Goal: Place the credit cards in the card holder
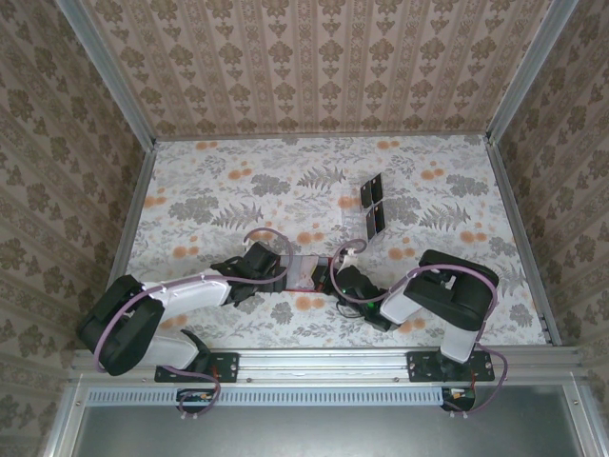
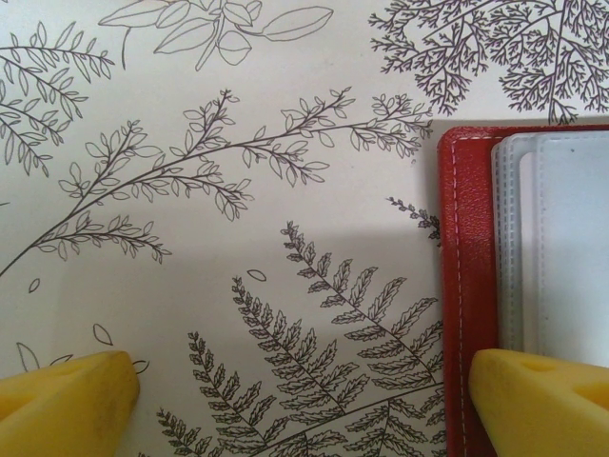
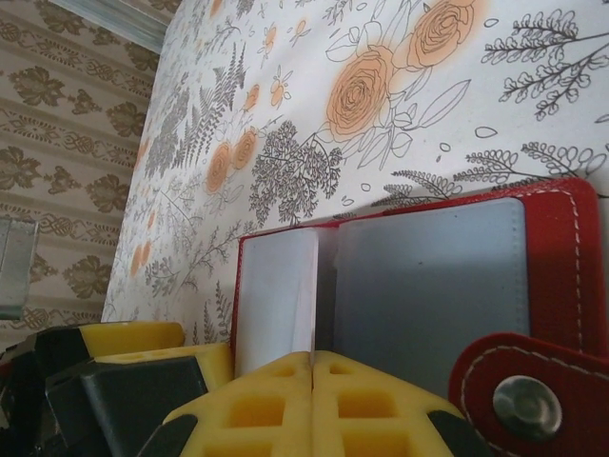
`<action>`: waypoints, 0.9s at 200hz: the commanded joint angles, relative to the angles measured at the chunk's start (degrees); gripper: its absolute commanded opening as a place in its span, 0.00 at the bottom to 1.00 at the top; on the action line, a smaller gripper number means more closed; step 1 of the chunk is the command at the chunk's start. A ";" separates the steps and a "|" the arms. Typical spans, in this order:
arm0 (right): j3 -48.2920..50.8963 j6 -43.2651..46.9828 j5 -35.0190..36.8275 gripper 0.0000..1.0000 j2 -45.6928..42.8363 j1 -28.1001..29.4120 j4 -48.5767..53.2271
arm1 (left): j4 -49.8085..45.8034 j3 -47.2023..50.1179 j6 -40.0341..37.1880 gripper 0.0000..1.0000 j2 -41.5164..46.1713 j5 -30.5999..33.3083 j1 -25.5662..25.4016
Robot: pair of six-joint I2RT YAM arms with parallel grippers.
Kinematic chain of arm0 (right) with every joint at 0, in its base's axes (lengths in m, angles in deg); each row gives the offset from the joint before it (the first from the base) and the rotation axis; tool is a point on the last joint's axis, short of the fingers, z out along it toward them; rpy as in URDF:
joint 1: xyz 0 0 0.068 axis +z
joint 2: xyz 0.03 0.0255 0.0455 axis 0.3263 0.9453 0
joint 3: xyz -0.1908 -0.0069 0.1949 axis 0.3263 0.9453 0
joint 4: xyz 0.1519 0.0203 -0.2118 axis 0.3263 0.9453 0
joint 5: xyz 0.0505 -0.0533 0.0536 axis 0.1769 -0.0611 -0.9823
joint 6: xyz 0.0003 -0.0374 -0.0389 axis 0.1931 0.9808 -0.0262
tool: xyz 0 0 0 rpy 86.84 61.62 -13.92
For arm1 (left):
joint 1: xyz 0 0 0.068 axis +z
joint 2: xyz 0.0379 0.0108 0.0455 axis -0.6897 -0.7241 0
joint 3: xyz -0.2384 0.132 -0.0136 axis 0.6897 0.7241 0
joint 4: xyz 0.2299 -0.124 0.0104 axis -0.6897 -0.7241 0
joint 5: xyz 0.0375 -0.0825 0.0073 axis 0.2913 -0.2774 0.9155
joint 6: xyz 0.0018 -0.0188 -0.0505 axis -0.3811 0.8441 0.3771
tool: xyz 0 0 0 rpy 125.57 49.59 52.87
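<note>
Because my two arms crowd together over the near middle of the table [image 1: 209, 190], some of what lies between them is hidden from above. The table wears a flowered cloth, and papered walls [image 1: 314, 67] close it on three sides. My left arm [image 1: 162, 305] reaches in from the left and my right arm [image 1: 447, 290] from the right. They meet over the card holder [image 1: 304, 272], of which the top view gives me the pale inside and red edges.

My left hand [image 2: 304, 405] is spread wide. One yellow fingertip [image 2: 67, 400] hangs over bare cloth, the other over the card holder's stitched red edge, and the frame cuts both off. Whether that second tip touches the leather I cannot tell.

My right hand [image 3: 312, 400] is closed, pads pressed flat together, right at the near edge of the open card holder, where a pale inner leaf stands up. I cannot make out whether that leaf is nipped between them.

Farther back, right of centre and well apart from both hands, a clear rack [image 1: 350, 224] stands with dark credit cards [image 1: 374, 219] leaning at it. They are too small to count surely, or to say whether they are in it or beside it.

The card holder's clear pockets [image 3: 428, 286] look grey. Its snap tab [image 3: 519, 405] is cut off at the corner.
</note>
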State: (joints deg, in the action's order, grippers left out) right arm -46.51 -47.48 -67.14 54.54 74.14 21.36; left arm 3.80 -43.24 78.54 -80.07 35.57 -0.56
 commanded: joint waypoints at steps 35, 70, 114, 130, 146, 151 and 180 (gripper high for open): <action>1.23 -1.91 1.51 0.00 2.31 0.81 -1.70 | -3.45 2.20 0.41 1.00 -1.04 0.22 0.30; 0.90 -2.86 0.08 0.00 4.46 0.83 -3.68 | -3.60 1.99 0.46 1.00 -0.73 0.20 0.30; 1.77 -4.27 -0.61 0.00 6.48 0.90 -6.28 | -3.77 2.02 0.02 1.00 -0.47 0.12 0.30; 2.03 -4.57 -0.67 0.00 6.89 0.97 -6.61 | -3.61 2.08 0.06 1.00 -0.63 0.05 0.35; 2.22 -4.78 -0.96 0.00 7.19 0.98 -7.09 | -3.58 2.10 0.18 1.00 -0.66 -0.06 0.26; 2.22 -4.84 -1.14 0.00 7.24 1.01 -7.11 | -3.61 2.14 0.11 1.00 -0.66 0.00 0.31; 1.88 -5.00 -1.94 0.00 7.65 0.99 -7.00 | -3.74 1.90 -0.09 1.00 -0.75 -0.05 0.30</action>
State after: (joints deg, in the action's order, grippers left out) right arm -45.41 -51.81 -67.38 60.18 74.49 12.84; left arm 3.80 -43.24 78.54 -79.94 35.50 -0.56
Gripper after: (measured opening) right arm 0.058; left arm 0.997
